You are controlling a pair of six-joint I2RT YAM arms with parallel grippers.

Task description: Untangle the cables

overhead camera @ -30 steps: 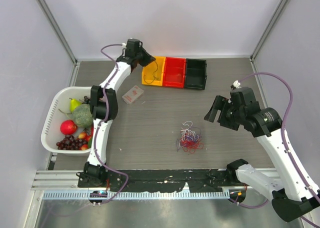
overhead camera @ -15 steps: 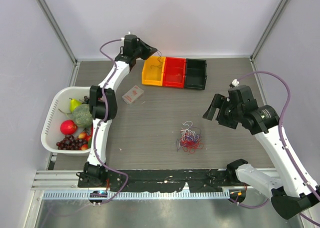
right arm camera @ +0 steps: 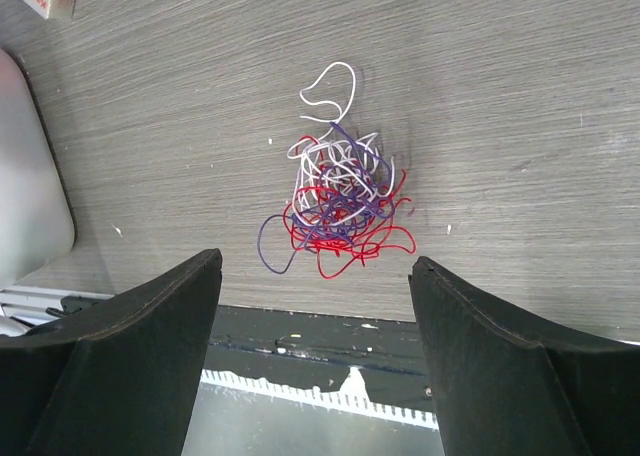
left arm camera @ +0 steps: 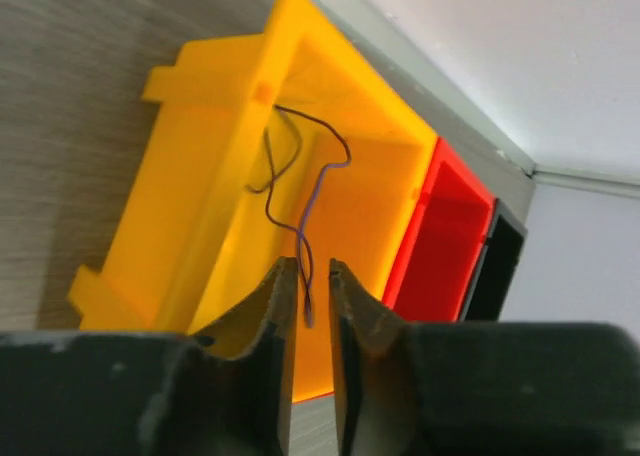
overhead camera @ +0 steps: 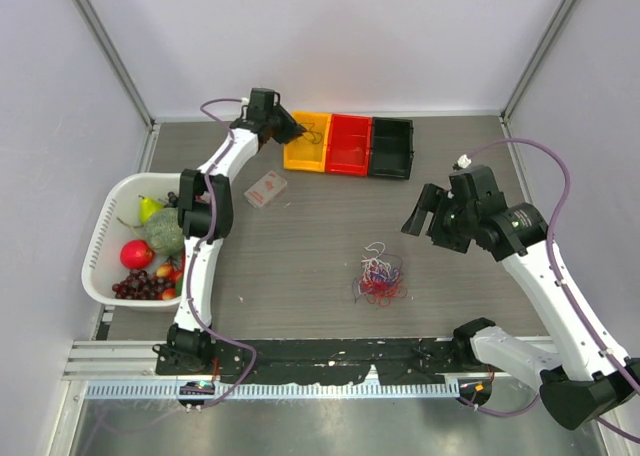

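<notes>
- The left claw [left arm camera: 307,296] is at the upper middle of the overhead view, over the yellow bin [left arm camera: 200,226]. Its jaws stand only a narrow slit apart.
- A dark wire [left arm camera: 300,201] rises from that slit in the left wrist view and curls into a loop inside the yellow bin. Its lower end sits in the gap, which is wider than the wire, so the wire looks released rather than pinched.
- The red bin [overhead camera: 350,144] touches the yellow bin on its right, and the black bin [overhead camera: 391,148] stands right of the red one.
- The tangle [overhead camera: 380,278] lies on the table [overhead camera: 300,256], lower middle of the overhead view, well apart from the bins.
- Red, white and purple strands are mixed in it. In the right wrist view a white loop sticks out at its top and a purple loop at its lower left.
- The right claw [overhead camera: 425,214] hangs right of centre with its jaws spread wide, grasping nothing. The tangle is near it but not touching.
- A basket [overhead camera: 100,226] of fruit sits at the left edge.
- A small box [overhead camera: 266,188] lies between the basket and the bins.
</notes>
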